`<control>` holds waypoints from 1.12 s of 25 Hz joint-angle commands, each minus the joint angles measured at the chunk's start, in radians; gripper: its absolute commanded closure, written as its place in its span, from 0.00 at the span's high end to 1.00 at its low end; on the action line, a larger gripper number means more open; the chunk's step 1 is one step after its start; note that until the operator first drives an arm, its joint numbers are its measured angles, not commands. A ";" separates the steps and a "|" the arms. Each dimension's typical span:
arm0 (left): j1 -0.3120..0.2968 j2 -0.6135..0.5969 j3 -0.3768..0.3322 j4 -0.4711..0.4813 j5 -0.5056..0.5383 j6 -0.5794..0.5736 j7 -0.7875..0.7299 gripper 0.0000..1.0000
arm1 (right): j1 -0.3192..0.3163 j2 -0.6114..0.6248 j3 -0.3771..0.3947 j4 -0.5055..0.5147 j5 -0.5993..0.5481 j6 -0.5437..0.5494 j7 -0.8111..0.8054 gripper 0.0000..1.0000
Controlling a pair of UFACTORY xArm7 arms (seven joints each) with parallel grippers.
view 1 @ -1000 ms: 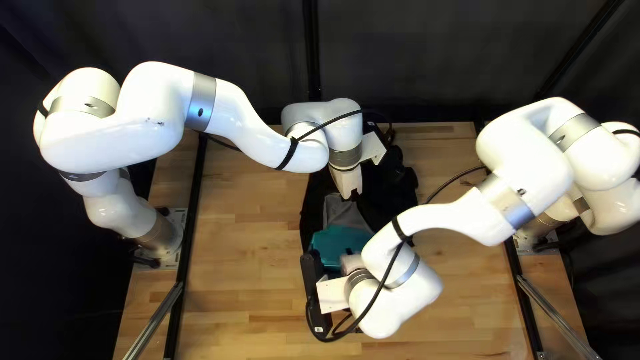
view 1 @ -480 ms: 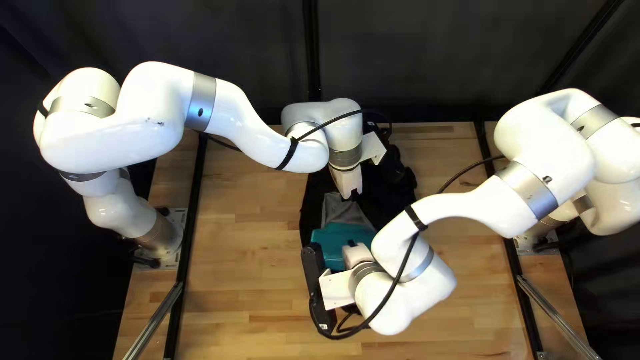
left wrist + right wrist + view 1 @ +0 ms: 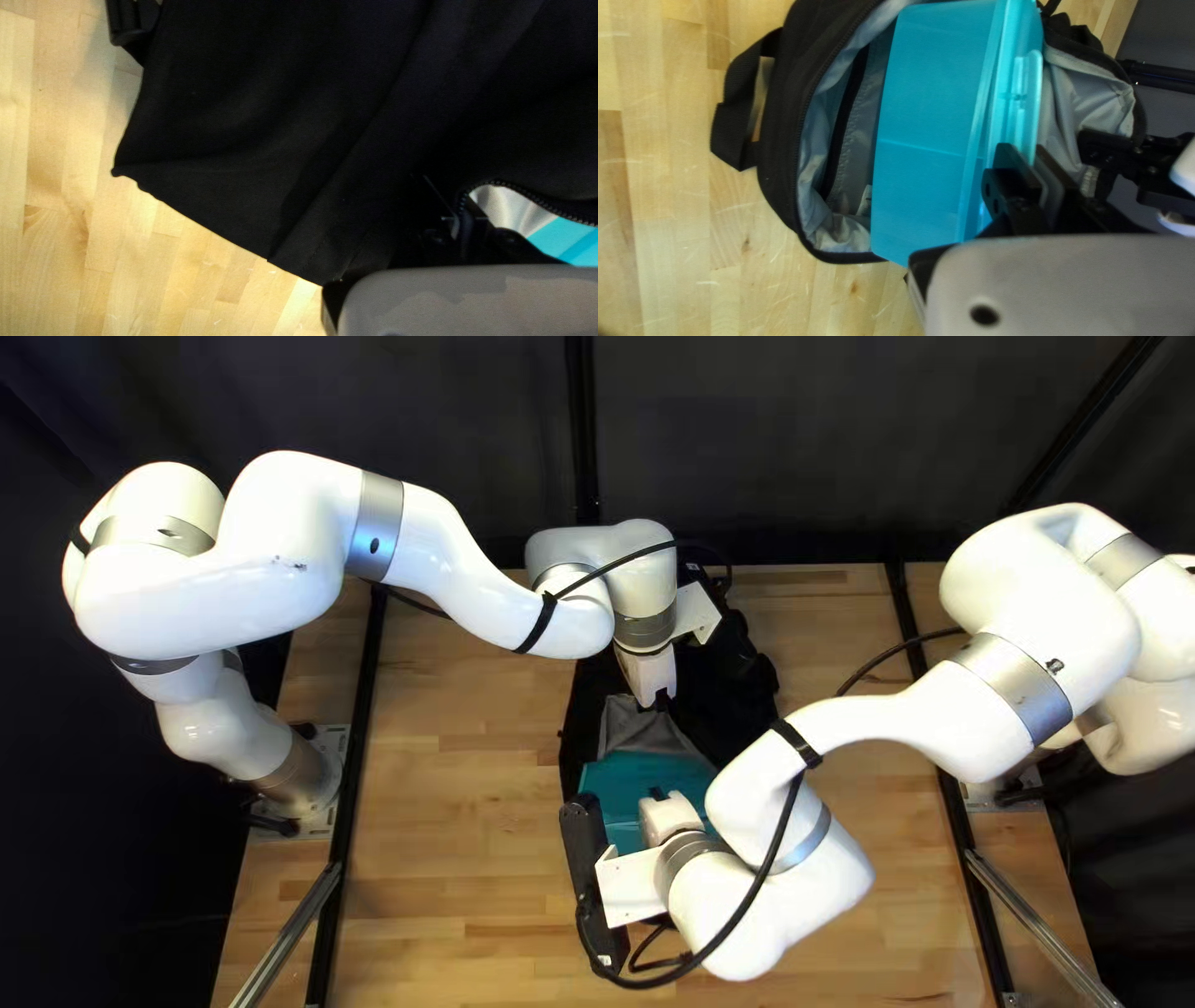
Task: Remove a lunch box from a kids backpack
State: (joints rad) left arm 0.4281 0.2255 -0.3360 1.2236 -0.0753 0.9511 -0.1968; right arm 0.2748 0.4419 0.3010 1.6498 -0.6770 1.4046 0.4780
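The black backpack [image 3: 728, 709] lies open, its grey lining showing around the teal lunch box [image 3: 647, 774]. My left gripper [image 3: 660, 697] is at its upper flap; in the left wrist view my left gripper [image 3: 464, 227] is shut on the zippered edge of the backpack [image 3: 268, 124]. My right gripper [image 3: 660, 799] is over the lunch box, fingertips hidden there. From the right wrist view, my right gripper [image 3: 1036, 162] is shut on the rim of the lunch box [image 3: 934, 124], which stands on edge, partly inside the backpack mouth [image 3: 784, 143].
Wooden table surface [image 3: 461, 834] lies left of the backpack. In the right wrist view, a black strap loop [image 3: 732, 130] sticks out from the backpack's side, and my left gripper [image 3: 1095, 146] holds the flap on the far side of the mouth from it. A black cable [image 3: 759, 884] hangs off my right arm.
My right arm has shifted a little toward the right of the top left view, and more of the lunch box shows. The left arm has stayed still.
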 commanded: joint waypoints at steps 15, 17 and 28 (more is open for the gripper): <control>0.000 0.000 0.000 0.000 0.000 0.000 0.000 0.00 | 0.064 -0.004 0.030 0.147 0.015 0.146 -0.060 0.00; 0.000 0.000 0.000 0.000 0.000 0.000 0.000 0.00 | 0.073 -0.003 0.034 0.175 0.017 0.174 -0.072 0.00; 0.000 0.000 0.000 0.000 0.000 0.000 0.000 0.00 | 0.118 0.030 0.052 0.357 0.026 0.302 -0.165 0.00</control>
State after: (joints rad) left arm 0.4281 0.2255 -0.3360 1.2236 -0.0753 0.9511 -0.1968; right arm 0.3835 0.4703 0.3479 1.9826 -0.6544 1.6842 0.3282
